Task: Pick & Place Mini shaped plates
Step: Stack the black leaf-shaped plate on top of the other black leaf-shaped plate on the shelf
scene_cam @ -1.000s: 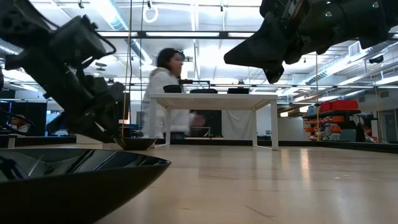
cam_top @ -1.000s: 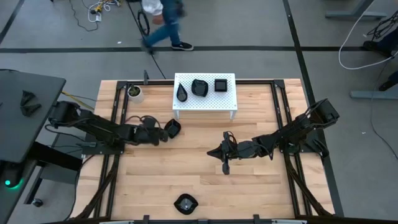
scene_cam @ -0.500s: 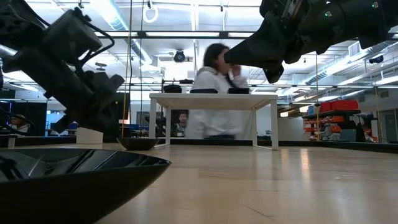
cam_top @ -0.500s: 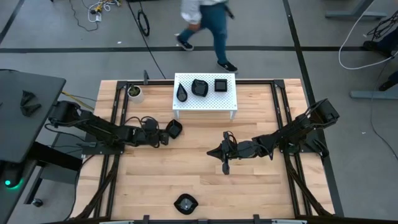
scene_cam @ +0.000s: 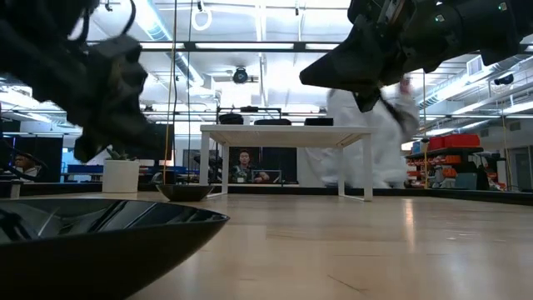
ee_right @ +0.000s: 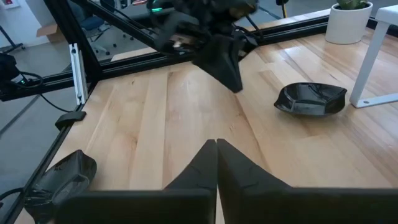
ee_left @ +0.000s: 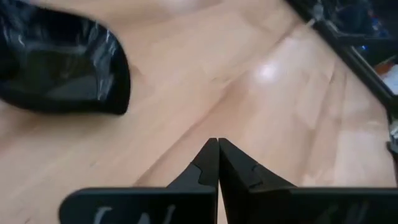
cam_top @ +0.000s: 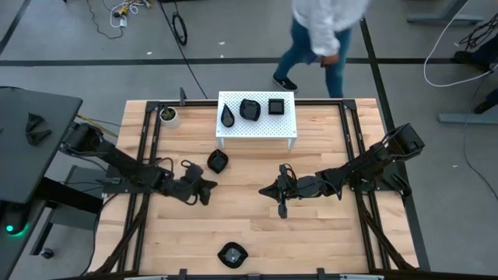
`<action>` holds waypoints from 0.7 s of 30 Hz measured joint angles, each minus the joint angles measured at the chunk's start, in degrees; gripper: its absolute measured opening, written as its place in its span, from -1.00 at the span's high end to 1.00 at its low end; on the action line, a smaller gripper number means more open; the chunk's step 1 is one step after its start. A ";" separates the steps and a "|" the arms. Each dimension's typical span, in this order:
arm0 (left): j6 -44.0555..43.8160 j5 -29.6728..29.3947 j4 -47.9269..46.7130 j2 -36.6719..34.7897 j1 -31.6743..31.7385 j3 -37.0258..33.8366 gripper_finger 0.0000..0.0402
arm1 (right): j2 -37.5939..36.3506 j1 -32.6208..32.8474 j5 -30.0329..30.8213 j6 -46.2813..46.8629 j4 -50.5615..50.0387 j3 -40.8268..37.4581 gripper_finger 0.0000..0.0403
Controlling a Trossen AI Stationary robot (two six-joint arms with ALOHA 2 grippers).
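Note:
One black mini plate [cam_top: 217,161] lies flat on the wood left of centre and also shows in the left wrist view [ee_left: 62,68]. Three more plates [cam_top: 249,110] sit on the white stand [cam_top: 257,132] at the far edge. Another plate [cam_top: 231,253] rests by the near edge. My left gripper [cam_top: 207,194] is shut and empty, just on the near side of the first plate. At the table's middle, my right gripper [cam_top: 263,189] hovers shut and empty, pointing left.
A white cup with a green plant [cam_top: 168,116] stands at the far left beside the stand. Black frame rails [cam_top: 144,155] run along both sides. A person [cam_top: 319,31] walks on the floor beyond the far edge. Bare wood lies between the two grippers.
My left gripper has shut, drawn back from the plate left of centre and swung toward the near edge, rising a little. That plate stays where it lay. The person has walked rightward behind the table.

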 joint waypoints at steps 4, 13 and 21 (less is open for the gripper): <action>-2.30 -6.55 -7.09 -0.11 -0.02 3.40 0.98 | 0.00 -0.02 0.00 1.32 0.02 0.00 0.88; -5.28 -7.41 -20.36 0.82 11.75 5.04 0.51 | 0.00 -0.02 0.04 2.75 0.02 0.00 0.76; -5.97 -3.24 -19.54 6.19 19.65 5.04 0.07 | 0.00 -0.02 0.09 2.57 0.02 0.00 0.75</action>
